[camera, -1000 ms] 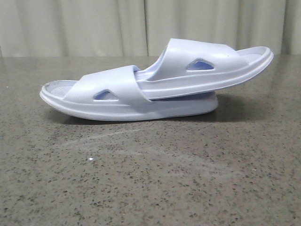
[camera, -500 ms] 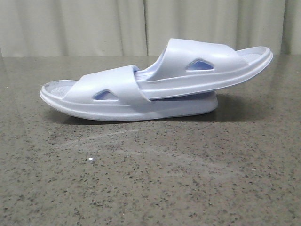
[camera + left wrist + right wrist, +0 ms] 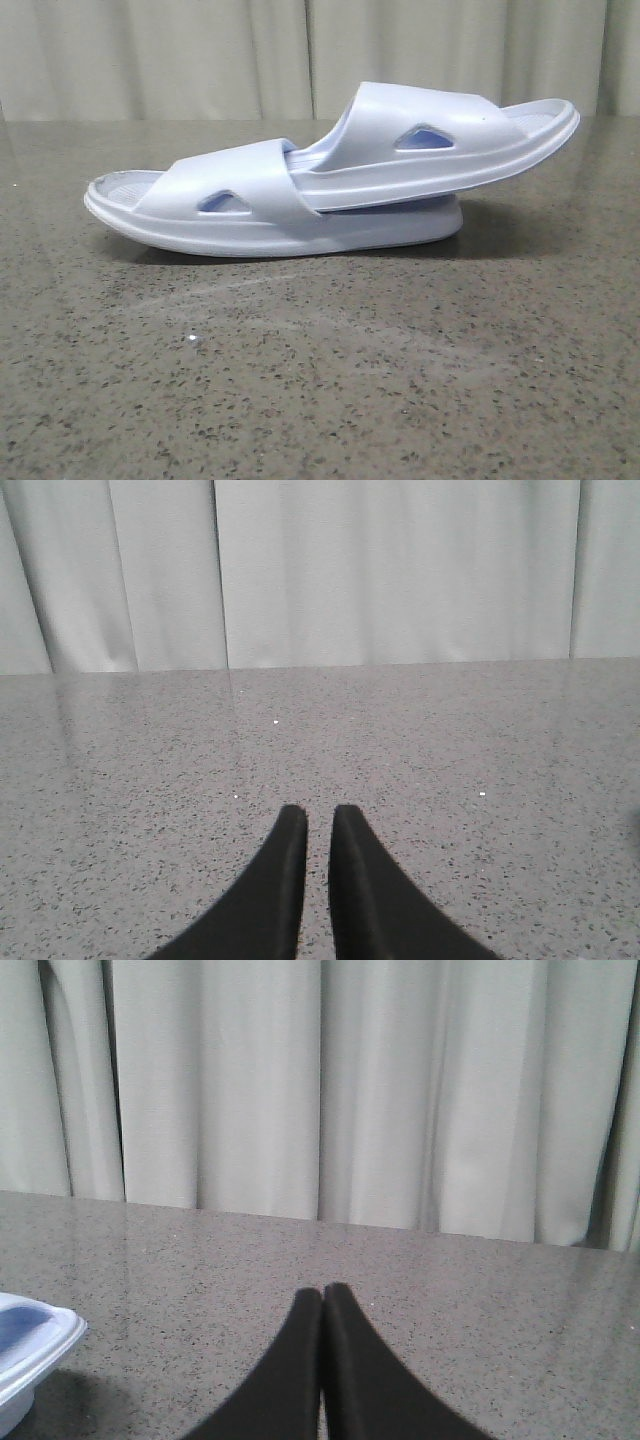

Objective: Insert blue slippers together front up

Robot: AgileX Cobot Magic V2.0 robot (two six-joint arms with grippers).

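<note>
Already the blue slippers (image 3: 330, 175) sit nested on the table (image 3: 320, 380), one heel pushed under the other's strap, well clear of both sets of jaws. Your left gripper (image 3: 318, 820) has its jaws nearly together with a thin gap, your right gripper (image 3: 322, 1295) has them closed, both empty. Keep both arms away; check the pair faces up before you finish.

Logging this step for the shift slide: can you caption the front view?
Two blue slippers nested on the table: upper slipper tucked under lower slipper's strap, no grippers in view.
</note>
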